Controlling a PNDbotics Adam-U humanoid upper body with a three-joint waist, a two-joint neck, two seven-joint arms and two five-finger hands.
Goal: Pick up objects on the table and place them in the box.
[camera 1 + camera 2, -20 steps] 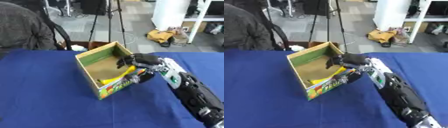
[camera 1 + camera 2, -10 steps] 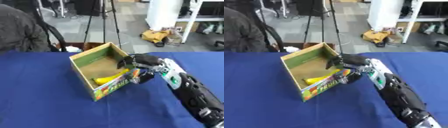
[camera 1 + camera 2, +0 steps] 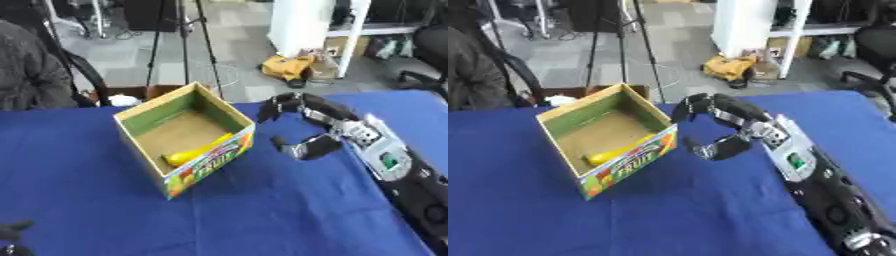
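Observation:
A cardboard fruit box (image 3: 143, 113) with a green inner lining stands on the blue table (image 3: 262, 210), left of centre. A yellow banana-like thing (image 3: 198, 152) lies inside it against the near right wall. My right hand (image 3: 308, 112) hovers just right of the box, outside its rim, fingers loosely spread and the thumb hanging below, holding nothing. A bit of my left hand (image 3: 12, 231) shows at the lower left corner.
A person in a grey top (image 3: 31, 75) sits at the far left edge of the table. Tripod legs (image 3: 184, 35), a white cabinet (image 3: 306, 25) and a yellow bag (image 3: 289, 66) stand on the floor beyond the table.
My right hand has drawn back out of the box to its right side and is now empty. The yellow thing now lies in the box. The camera has also shifted.

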